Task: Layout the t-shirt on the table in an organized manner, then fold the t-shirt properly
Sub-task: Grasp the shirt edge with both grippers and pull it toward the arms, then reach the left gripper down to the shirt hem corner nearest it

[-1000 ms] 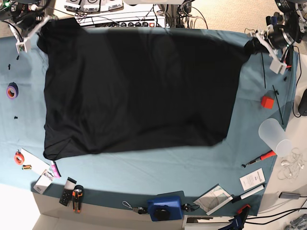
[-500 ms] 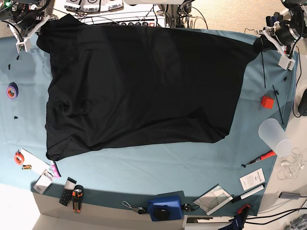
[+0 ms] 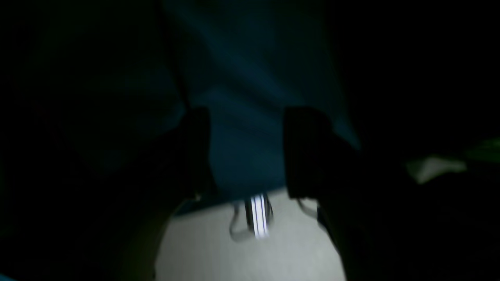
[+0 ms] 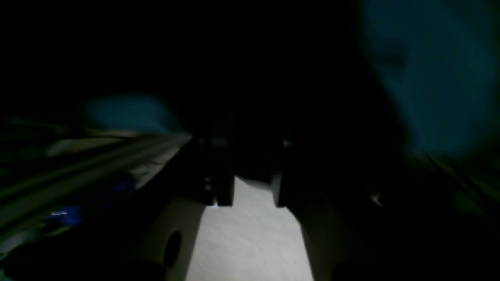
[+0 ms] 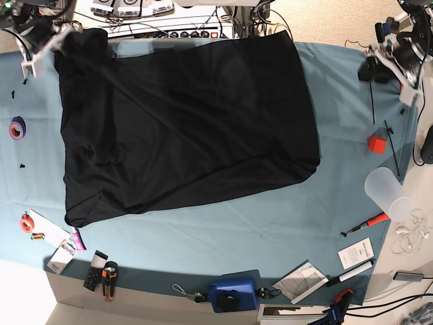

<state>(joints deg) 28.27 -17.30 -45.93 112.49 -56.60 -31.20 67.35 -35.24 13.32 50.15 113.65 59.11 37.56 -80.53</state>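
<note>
t-shirt: You see the black t-shirt (image 5: pixel 183 125) lying spread on the desk (image 5: pixel 270 223), plain black side up. It covers the middle and the base view's left part of the cloth, and its far edge reaches the far edge of the desk.
t-shirt shape: The outline is not straight. The edge toward the base view's right runs slanted, and the near corner on the base view's left ends in a point, close to the orange tape roll (image 5: pixel 26 223). Soft folds show inside the fabric on that side.
desk: It is covered with teal-blue cloth. A wide bare band lies between the t-shirt and the near edge.
left hand: You find the left hand (image 5: pixel 379 62) at the far corner on the base view's right, well apart from the t-shirt. In the left wrist view the left hand (image 3: pixel 246 152) has its two fingers (image 3: pixel 304 152) spread, and teal cloth and the pale floor past it show between them. It holds nothing.
right hand: The right hand (image 5: pixel 49 42) is at the far corner on the base view's left, just beside the t-shirt's corner. In the right wrist view the right hand (image 4: pixel 252 175) is very dark; a gap shows between the fingers (image 4: pixel 222 183), so they stand apart. You cannot tell whether fabric touches them.
other things: To the base view's right of the t-shirt stand a red cube (image 5: pixel 377 143) and a clear cup (image 5: pixel 387 193). A purple tape roll (image 5: pixel 17 127) lies to its left, a blue box (image 5: pixel 232 294) at the near edge.
</note>
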